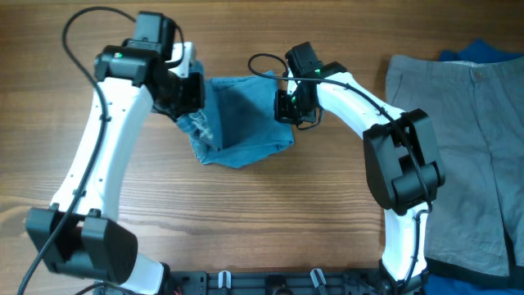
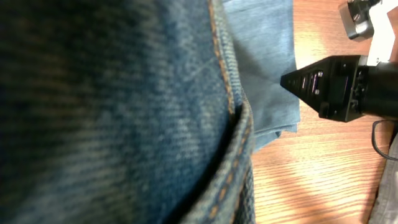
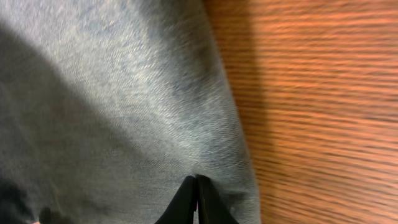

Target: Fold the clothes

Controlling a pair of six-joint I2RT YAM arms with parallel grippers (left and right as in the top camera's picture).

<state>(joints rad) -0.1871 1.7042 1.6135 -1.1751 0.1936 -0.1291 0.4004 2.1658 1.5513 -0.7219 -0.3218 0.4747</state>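
Wooden table (image 1: 246,205), brown grain, is serving as the work surface for everything listed. Item one: jeans (image 1: 241,123), one pair, light blue faded denim, gathered into a compact folded bundle at mid-table with only the left side lifted by the left gripper. Handling, as a judgement: the cloth is looking soft and floppy but fairly heavy and thick for a garment, not slippery and not fragile. It is likely sagging wherever it is not being supported, so both ends are needing support at once. The best holds are probably the doubled edges and the orange-stitched seam (image 2: 231,93), where the layers are thick enough to pinch without sliding. Item two: left gripper (image 1: 190,90), one, sitting at the jeans' left edge. Its fingers are being hidden by denim pressed against its own camera, but they are drawn almost together and appear to be pinching bunched cloth. Item three: right gripper (image 3: 196,183), one, at the middle of the jeans' right edge, fingertips closed tight together and resting on or just over the denim. Item four: grey trousers (image 1: 458,147), one pair, lying flat well to the right of the jeans and not being touched. Item five: dark blue garment (image 1: 483,51), one, peeking out from behind the grey trousers, farthest right of the jeans.
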